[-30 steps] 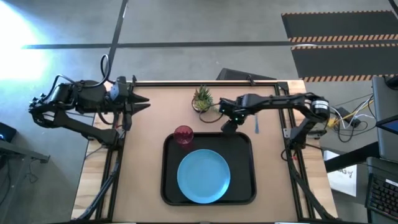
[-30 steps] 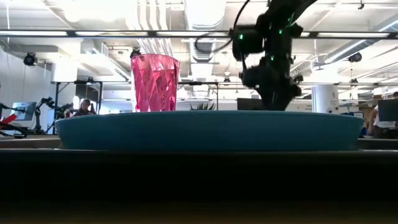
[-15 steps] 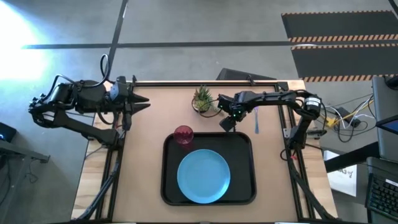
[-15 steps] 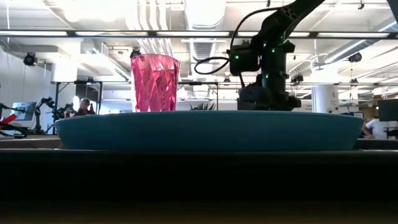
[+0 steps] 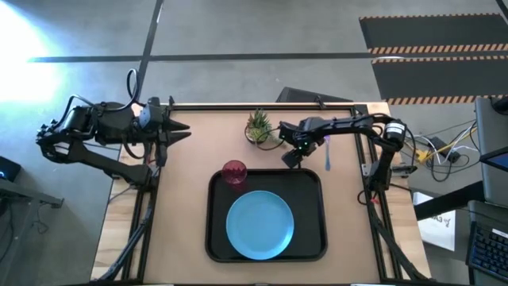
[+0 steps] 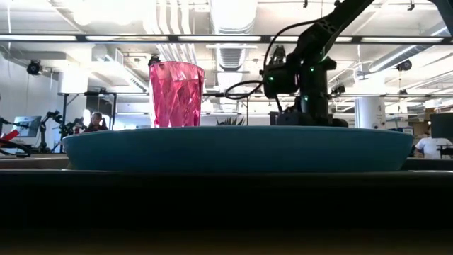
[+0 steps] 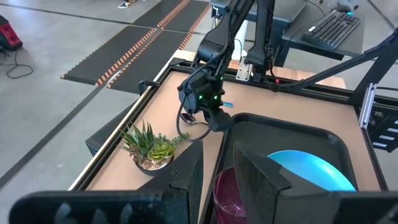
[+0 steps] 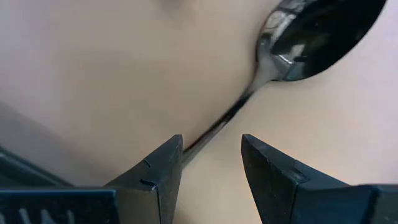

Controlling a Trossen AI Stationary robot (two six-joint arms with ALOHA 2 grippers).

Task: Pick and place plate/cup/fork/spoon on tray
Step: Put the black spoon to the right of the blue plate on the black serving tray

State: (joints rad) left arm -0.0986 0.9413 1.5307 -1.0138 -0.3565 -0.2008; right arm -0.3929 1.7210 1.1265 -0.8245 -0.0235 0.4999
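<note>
Tan table with black tray, potted plant, fork, spoon.

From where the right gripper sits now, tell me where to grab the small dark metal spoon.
Grip the small dark metal spoon on its thin handle, near the end away from the oval bowl, coming straight down. It lies flat on the tan table, and the handle already runs between the right gripper's open fingers, so closing across it looks best.

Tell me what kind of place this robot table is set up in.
Probably a robotics lab or workshop in an industrial hall: exposed ceiling ducts, a concrete floor with striped mats, and a keyboard at a workstation beside the table.
</note>
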